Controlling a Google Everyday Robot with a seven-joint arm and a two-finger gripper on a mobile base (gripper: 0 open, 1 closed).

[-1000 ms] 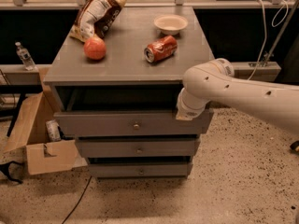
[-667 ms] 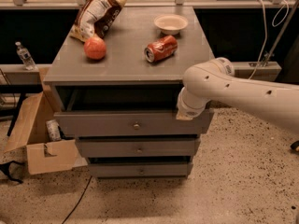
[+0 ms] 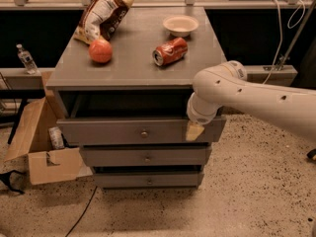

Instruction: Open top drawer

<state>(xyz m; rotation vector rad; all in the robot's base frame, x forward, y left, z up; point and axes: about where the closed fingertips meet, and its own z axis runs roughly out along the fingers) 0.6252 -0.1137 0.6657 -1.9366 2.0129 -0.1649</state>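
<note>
Camera view: the top drawer (image 3: 140, 131) is seen pulled part of the way out of the grey cabinet (image 3: 133, 68), its wide front standing forward of the cabinet's top edge, with a dark opening shown behind it. A small round brass knob (image 3: 143, 133) is set at the middle of the drawer front.

The gripper (image 3: 194, 131) is in front of the right end of the top drawer's front, at about the height of the knob. Only a pale yellowish tip is visible below the white wrist, so whether it is open or closed cannot be told. The white arm (image 3: 247, 95) reaches in from the right of the drawer, its rounded joint sitting just above the drawer's right corner.

Directly below the top drawer two narrower drawers are stacked: the middle drawer (image 3: 146, 156) and the bottom drawer (image 3: 147, 179), each slightly out.

Above the drawer, on the cabinet's top, four things are laid out. A red soda can (image 3: 170, 51) lies on its side above the drawer's right half, an orange-red round fruit (image 3: 100, 50) above its left half. Further back, a crumpled snack bag (image 3: 102, 15) and a pale bowl (image 3: 180, 25) are seen.

To the left of the drawer an open cardboard box (image 3: 42, 152) rests on the speckled floor (image 3: 247, 191), and higher up – well to the left – a plastic bottle (image 3: 25, 58) stands upright on a ledge.
</note>
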